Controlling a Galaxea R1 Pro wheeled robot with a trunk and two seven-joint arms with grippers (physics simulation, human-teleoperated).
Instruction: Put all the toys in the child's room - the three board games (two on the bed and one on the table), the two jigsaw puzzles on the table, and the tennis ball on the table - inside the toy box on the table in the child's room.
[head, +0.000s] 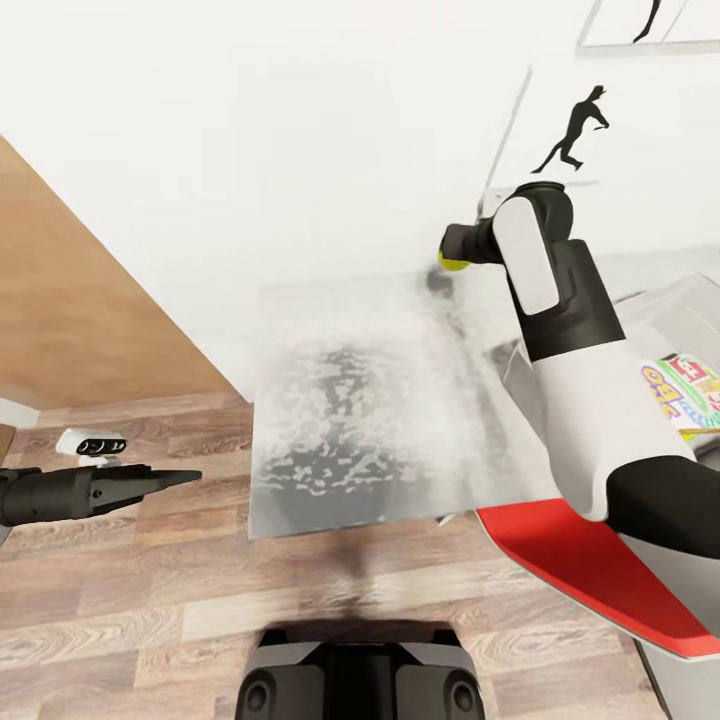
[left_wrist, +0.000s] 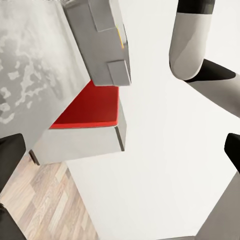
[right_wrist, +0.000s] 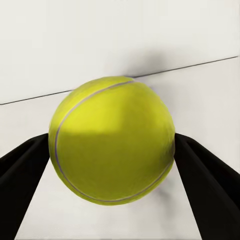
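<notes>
Ball (right_wrist: 112, 140) pinched between the two fingers of my right gripper (head: 452, 255), held over the far edge of the table (head: 330, 400), with the toy box (head: 670, 310) lying to its right; my left gripper (head: 185, 479), open and empty, hangs left of the table.

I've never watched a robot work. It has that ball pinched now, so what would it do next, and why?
Probably lift the tennis ball and carry it toward the toy box. The right gripper has a finger on each side of the ball near the wall, and the box sits beside the arm.
</notes>
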